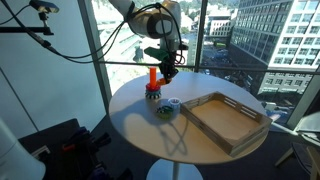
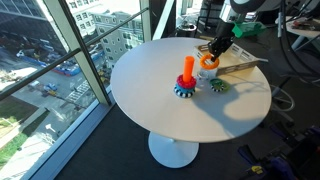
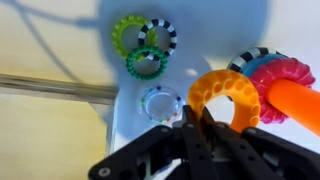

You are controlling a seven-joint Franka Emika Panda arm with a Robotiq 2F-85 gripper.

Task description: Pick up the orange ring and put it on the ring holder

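Item: orange ring (image 3: pixel 226 79), hanging clear of the table (image 2: pixel 150 110) at centre right of the wrist view. In an exterior view the ring (image 2: pixel 203 64) is sitting just right of the peg's top, at about its height.
Gripper: gripper (image 3: pixel 200 122) is coming in from the bottom edge. Its fingers are drawn narrow and pinching the ring's near rim, touching nothing else.
Ring holder: ring holder (image 3: pixel 297 104) is standing upright in both exterior views (image 1: pixel 153 76), with toothed coloured rings lying round its foot.
Governing relation: the peg is lying right of the ring's hole in the wrist view, so the hole is not yet sitting over the tip.
Coming move, judged: it is calling for a lift above the peg's top, a short sideways shift toward the peg, then a lowering.
Loose rings: green, striped and pale rings (image 3: pixel 147 63) are lying at upper centre, apart from the fingers.
Tray: wooden tray (image 1: pixel 228 120) is resting right of the holder.
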